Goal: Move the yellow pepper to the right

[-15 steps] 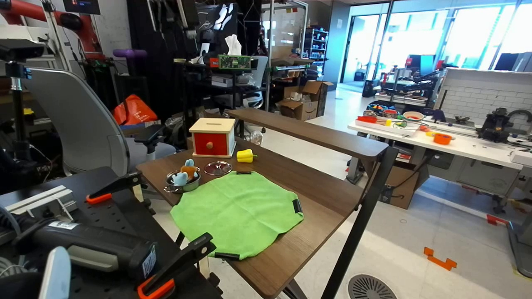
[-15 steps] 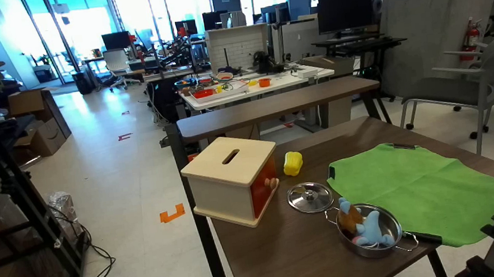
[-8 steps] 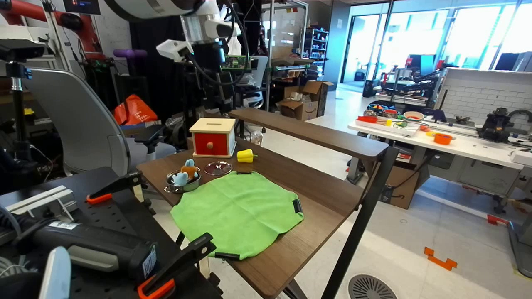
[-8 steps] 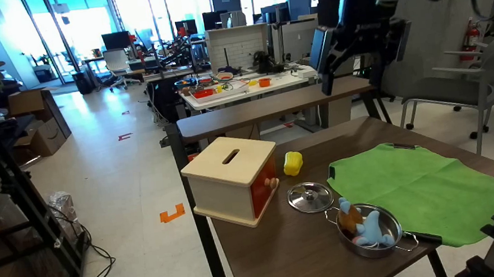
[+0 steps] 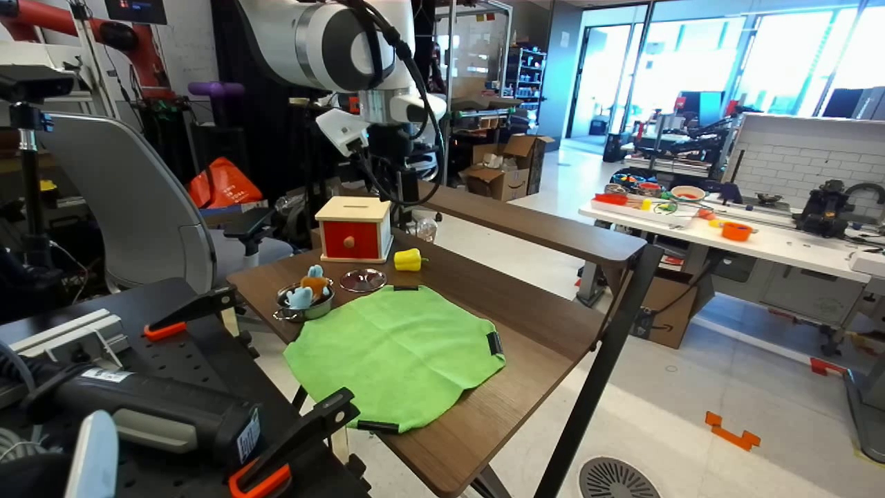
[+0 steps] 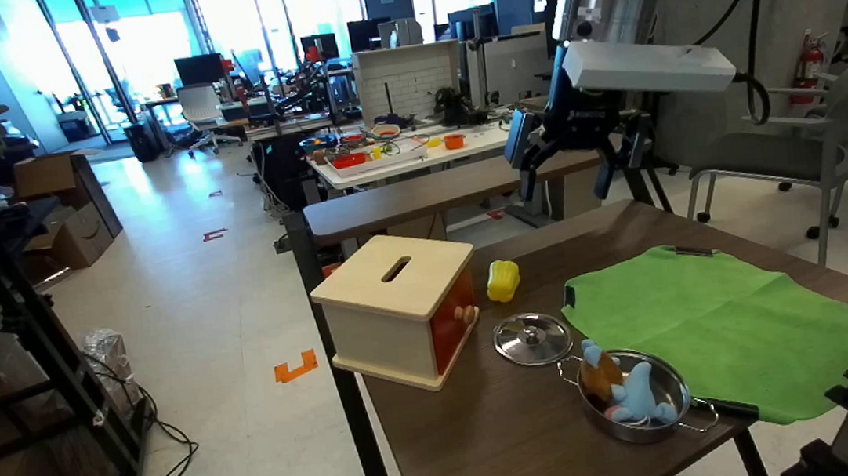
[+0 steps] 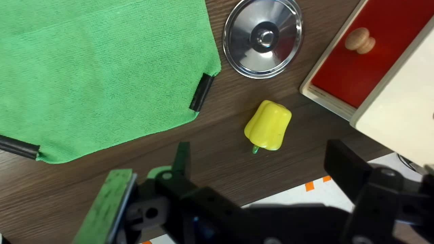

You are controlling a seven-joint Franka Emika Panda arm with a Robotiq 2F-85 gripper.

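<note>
On the brown tabletop (image 5: 532,325), as you have it in an exterior view: 1 yellow pepper (image 5: 406,260), lying on its side near 1 wooden box (image 5: 354,229), red-fronted; 1 metal lid (image 5: 363,280); 1 green cloth (image 5: 394,353), spread flat; 1 metal pot (image 5: 317,311), holding blue and orange plush toys (image 5: 299,298).

Above that tabletop, in an exterior view: your gripper (image 6: 566,184), pointing down, its 2 fingers (image 6: 528,181) parted, well clear of the yellow pepper.

From your wrist view: the 2 fingers, wide apart; the yellow pepper, green stem (image 7: 255,149) toward the lower edge, resting on the tabletop between the green cloth and the wooden box, touching neither, near the metal lid; 1 wooden knob (image 7: 359,40) on the box's red front.
</note>
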